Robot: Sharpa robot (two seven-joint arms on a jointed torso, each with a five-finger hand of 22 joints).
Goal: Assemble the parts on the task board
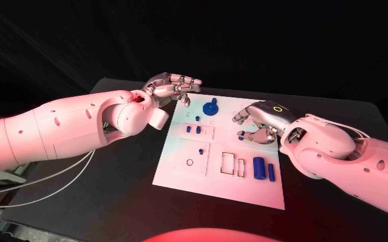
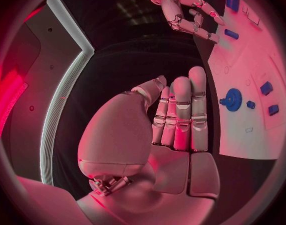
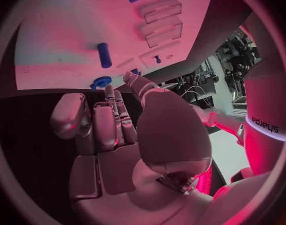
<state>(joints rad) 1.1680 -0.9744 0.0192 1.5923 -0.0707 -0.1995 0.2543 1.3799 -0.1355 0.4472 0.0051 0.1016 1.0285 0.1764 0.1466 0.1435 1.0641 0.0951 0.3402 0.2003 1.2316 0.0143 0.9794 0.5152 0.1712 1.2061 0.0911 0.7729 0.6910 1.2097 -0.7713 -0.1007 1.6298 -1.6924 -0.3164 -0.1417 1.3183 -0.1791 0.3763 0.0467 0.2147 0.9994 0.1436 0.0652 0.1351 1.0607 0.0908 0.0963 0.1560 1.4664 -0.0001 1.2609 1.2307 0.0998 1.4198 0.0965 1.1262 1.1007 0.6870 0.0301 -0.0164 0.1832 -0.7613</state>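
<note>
Both hands empty, fingers loosely extended: left hand [image 1: 171,87] hovers off the board's [image 1: 230,189] far-left corner, right hand [image 1: 260,120] over its right edge. Gear [image 1: 210,108] sits near the far edge, cylinder [image 1: 259,167] lies loose near the right edge. Probably a pick comes next: bring right hand straight over cylinder, grip mid-length, keep it level

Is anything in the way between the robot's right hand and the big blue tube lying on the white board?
Nothing visible is. The right hand hovers over the white board, and only bare board lies between it and the big blue tube.
</note>
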